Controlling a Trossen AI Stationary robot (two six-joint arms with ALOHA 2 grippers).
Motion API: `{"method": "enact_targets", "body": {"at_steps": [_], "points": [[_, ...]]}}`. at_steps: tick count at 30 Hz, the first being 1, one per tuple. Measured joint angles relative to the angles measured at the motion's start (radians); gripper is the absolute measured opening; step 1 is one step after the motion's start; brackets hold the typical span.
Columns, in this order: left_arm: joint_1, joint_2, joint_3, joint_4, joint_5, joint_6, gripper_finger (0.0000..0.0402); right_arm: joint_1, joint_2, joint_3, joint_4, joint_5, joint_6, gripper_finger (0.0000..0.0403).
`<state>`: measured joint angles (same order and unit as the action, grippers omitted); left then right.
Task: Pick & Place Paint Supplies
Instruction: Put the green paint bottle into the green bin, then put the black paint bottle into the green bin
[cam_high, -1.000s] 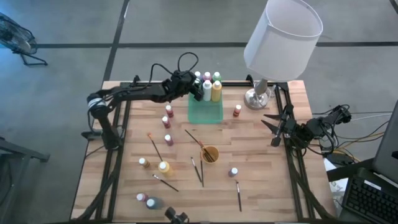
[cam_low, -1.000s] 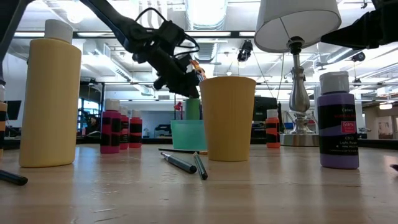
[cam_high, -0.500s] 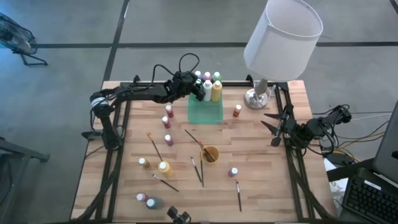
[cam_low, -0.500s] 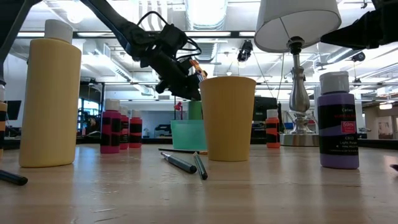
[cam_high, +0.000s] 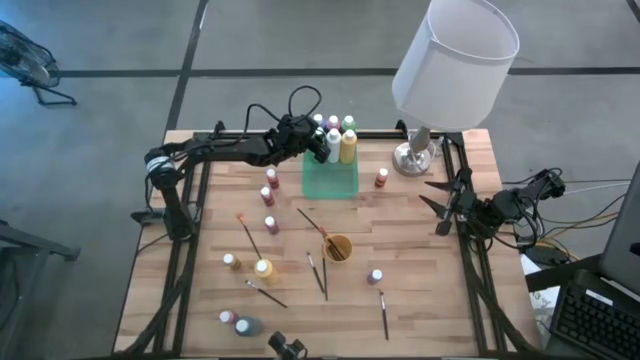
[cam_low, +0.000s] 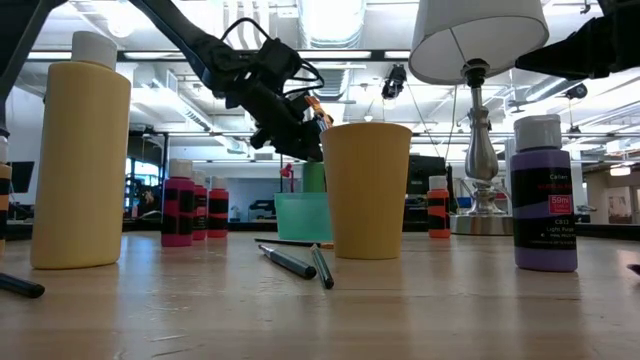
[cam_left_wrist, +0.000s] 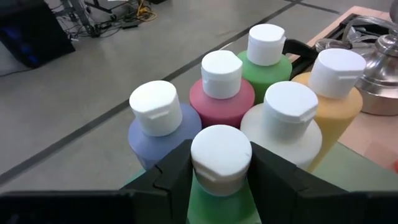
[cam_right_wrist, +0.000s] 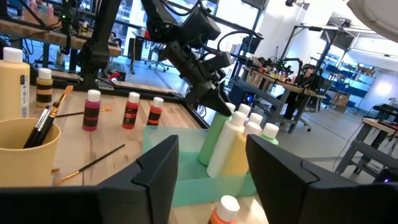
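My left gripper (cam_high: 316, 143) is at the far left corner of the translucent green tray (cam_high: 331, 180), shut on a light green paint bottle (cam_left_wrist: 217, 193). Several other bottles stand in the tray's far end: blue (cam_left_wrist: 155, 121), red (cam_left_wrist: 222, 93), green (cam_left_wrist: 266, 59), white (cam_left_wrist: 290, 124) and yellow (cam_left_wrist: 336, 84). More small bottles (cam_high: 270, 197) and thin brushes (cam_high: 249, 237) lie scattered over the table. My right gripper (cam_high: 438, 206) waits open at the table's right edge. My left gripper pinches the light green bottle by its white cap (cam_left_wrist: 221, 155), one finger on each side of it. The fingers slant down from the table's left side. The bottle (cam_right_wrist: 219, 140) leans below the fingers with its lower part inside the tray; whether it rests on the tray's floor is hidden.
An orange-yellow cup (cam_high: 338, 247) with brushes in it stands mid-table. A lamp (cam_high: 418, 152) with a large white shade (cam_high: 455, 60) stands at the far right. A yellow bottle (cam_high: 263, 268) and a purple one (cam_high: 375, 276) stand nearer. The tray's near half holds no bottles.
My left gripper has shifted a little to the right and down, carrying the light green bottle with it, then held still.
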<state>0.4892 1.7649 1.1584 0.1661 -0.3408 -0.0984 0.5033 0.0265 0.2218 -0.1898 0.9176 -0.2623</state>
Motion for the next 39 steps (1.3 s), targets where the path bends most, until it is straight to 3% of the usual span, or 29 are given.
{"method": "enact_targets", "body": {"at_steps": [8, 22, 39], "points": [[0.000, 0.000, 0.000, -0.002, -0.001, 0.040, 0.0150, 0.000, 0.000, 0.000, 0.000, 0.000, 0.000, 0.0188], [0.000, -0.016, -0.002, -0.009, -0.001, 0.053, 0.0198, 0.000, 0.000, 0.000, 0.000, 0.000, 0.000, 0.0146], [-0.045, -0.208, -0.002, -0.045, 0.011, 0.050, 0.0197, 0.000, 0.000, 0.000, 0.000, 0.000, 0.000, 0.0097]]}}
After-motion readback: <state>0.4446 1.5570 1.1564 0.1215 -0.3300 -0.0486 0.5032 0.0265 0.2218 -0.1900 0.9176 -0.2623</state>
